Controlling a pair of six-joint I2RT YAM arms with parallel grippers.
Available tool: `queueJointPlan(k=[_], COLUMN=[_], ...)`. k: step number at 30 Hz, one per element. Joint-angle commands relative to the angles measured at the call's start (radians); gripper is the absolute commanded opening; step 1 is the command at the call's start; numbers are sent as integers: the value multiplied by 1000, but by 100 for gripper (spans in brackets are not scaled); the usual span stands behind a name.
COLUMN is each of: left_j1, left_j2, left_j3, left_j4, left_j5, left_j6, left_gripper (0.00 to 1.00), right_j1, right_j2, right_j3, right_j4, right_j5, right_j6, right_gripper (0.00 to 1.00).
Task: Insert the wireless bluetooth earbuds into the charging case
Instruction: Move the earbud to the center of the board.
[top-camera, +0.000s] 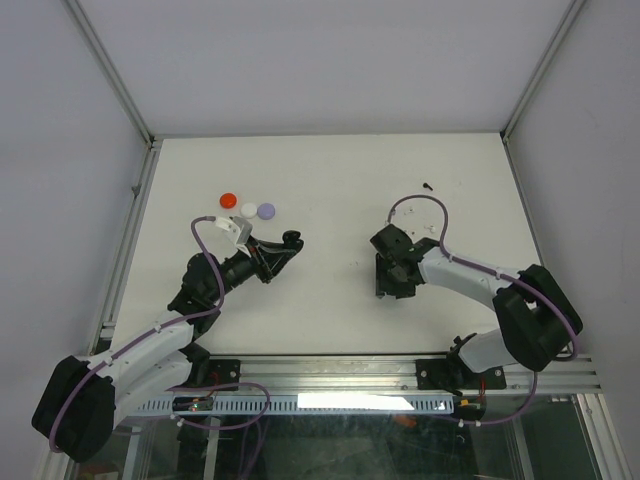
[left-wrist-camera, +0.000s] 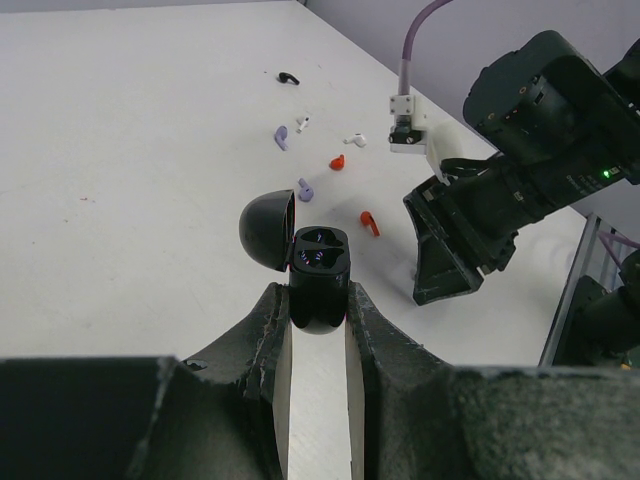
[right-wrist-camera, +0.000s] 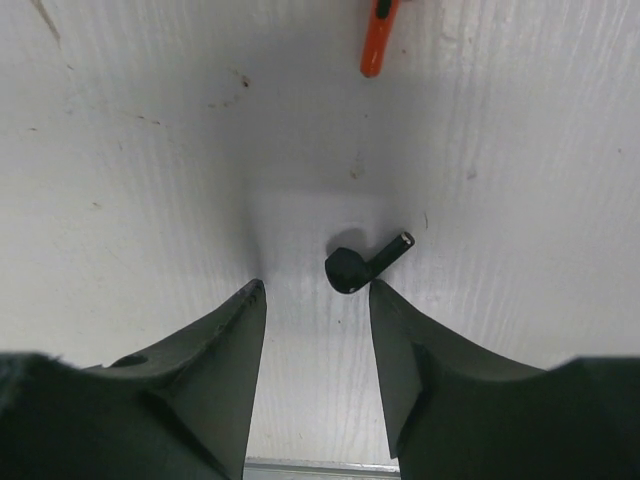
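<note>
- Hovering low over the worktop (right-wrist-camera: 130, 150), the right claw (right-wrist-camera: 312, 292) stands released, its jaws apart with nothing between them.
- Just ahead of its camera-right finger tip lies a black earbud (right-wrist-camera: 350, 268), round head nearest the gap, offset toward that finger rather than centred.
- Its long axis runs slantwise: the stem points away from the claw and off to camera-right, squared to neither jaw.
- Farther ahead lies a red earbud (right-wrist-camera: 378, 40), well apart from the black one.
- The left claw (left-wrist-camera: 317, 296) is clenched on the black charging case (left-wrist-camera: 320, 262), its lid (left-wrist-camera: 265, 230) swung open sideways and the wells facing up.
- The right arm is clearly the nearer to this earbud; a small sideways shift toward the stem would likely centre it before closing.
</note>
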Motion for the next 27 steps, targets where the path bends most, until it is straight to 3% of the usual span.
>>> queueJointPlan(k=[1,11,22,27], left_j1=[0,0,-1,0], left_j2=[-15,-25,-18,-20], left_j3=[-4,-8,-9,-3], left_j4=[61,61,62,63], left_j5=[8,-1,0,15], left_j6=[-17,-21,-16,-13], left_gripper=[0,0,0,0], right_j1=[-4,-6,20,16], right_j2=[37,67,83,141], right_j3=[28,130,236,258], right_j4=[94,122,-39,13], right_j5=[-13,12,26,-12], right_j6=[-12,-87,-291,-339], right_gripper=[49,49,47,55])
